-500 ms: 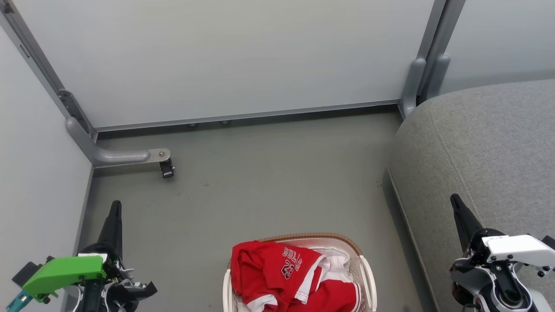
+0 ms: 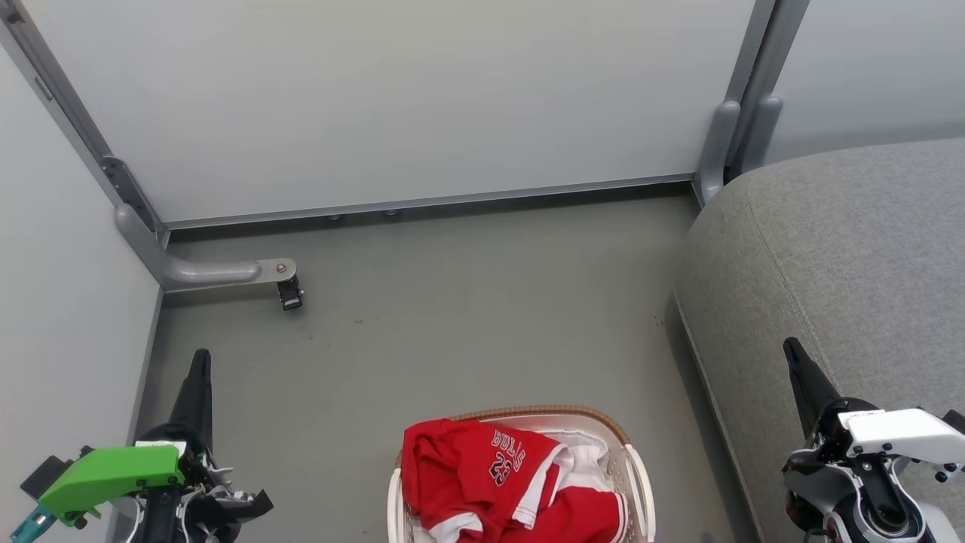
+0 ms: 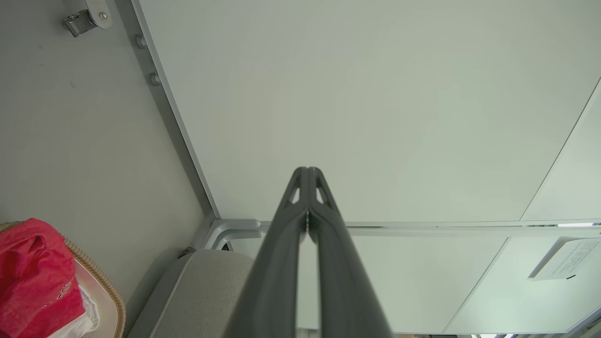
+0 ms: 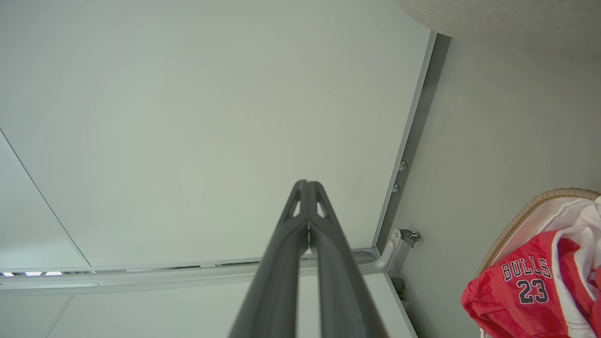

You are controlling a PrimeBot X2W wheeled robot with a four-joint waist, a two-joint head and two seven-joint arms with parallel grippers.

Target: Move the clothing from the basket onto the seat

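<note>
Red clothing (image 2: pixel 490 483) with white trim, one piece printed "BULLS 23", lies bunched in the white basket (image 2: pixel 639 483) with a brown woven rim at the bottom centre of the head view. The grey seat (image 2: pixel 852 256) fills the right side. My left gripper (image 2: pixel 200 360) points up at the lower left, shut and empty, well left of the basket. At the lower right, over the seat's front part, my right gripper (image 2: pixel 790 348) is also shut and empty. The left wrist view has the clothing (image 3: pixel 33 277) at its lower left, the right wrist view has the clothing (image 4: pixel 526 291) at its lower right.
Pale partition walls (image 2: pixel 392 98) close off the far and left sides. A grey support foot with a small caster (image 2: pixel 290 294) juts onto the grey floor (image 2: pixel 467 317) at the left. A grey post (image 2: pixel 720 151) stands at the seat's far corner.
</note>
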